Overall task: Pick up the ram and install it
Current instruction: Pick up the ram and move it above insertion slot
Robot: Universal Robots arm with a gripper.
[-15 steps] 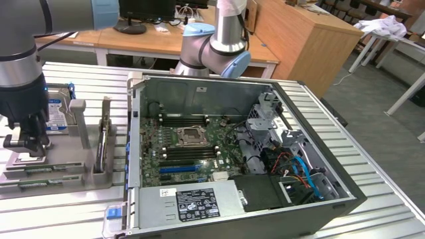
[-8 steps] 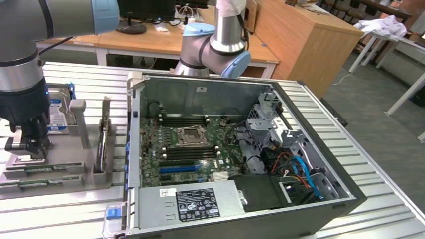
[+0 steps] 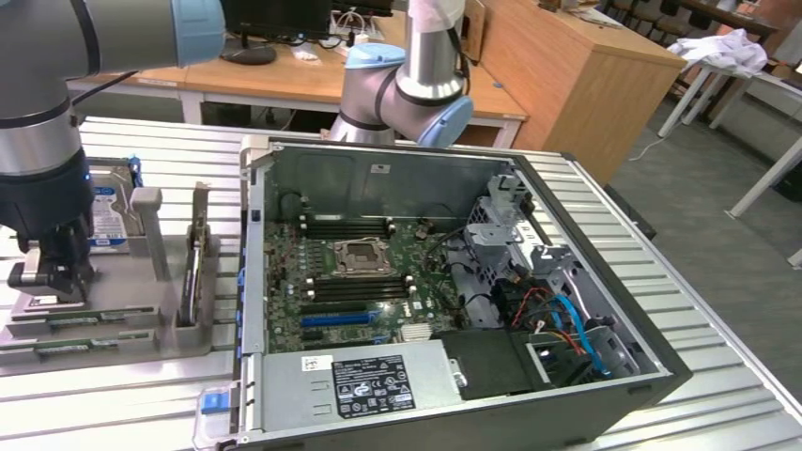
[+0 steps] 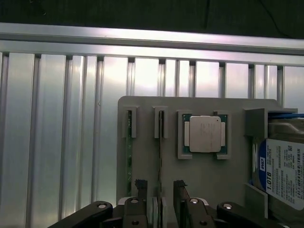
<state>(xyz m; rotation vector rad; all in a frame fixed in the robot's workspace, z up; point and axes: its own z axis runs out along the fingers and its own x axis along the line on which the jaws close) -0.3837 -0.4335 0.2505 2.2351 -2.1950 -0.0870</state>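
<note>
straddles the ram (image 4: 160, 152) with gripper (image 4: 160, 190) spread wide, unclamped, above the gray holder (image 4: 209, 180), a processor (image 4: 205, 134) just beyond the jaws.

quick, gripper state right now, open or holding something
Gripper: open, holding nothing; its fingers stand on either side of a ram stick that sits on edge in the grey holder.

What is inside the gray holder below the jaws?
A ram on edge, a processor, a hard drive. The jaws hide part of the holder.
</note>
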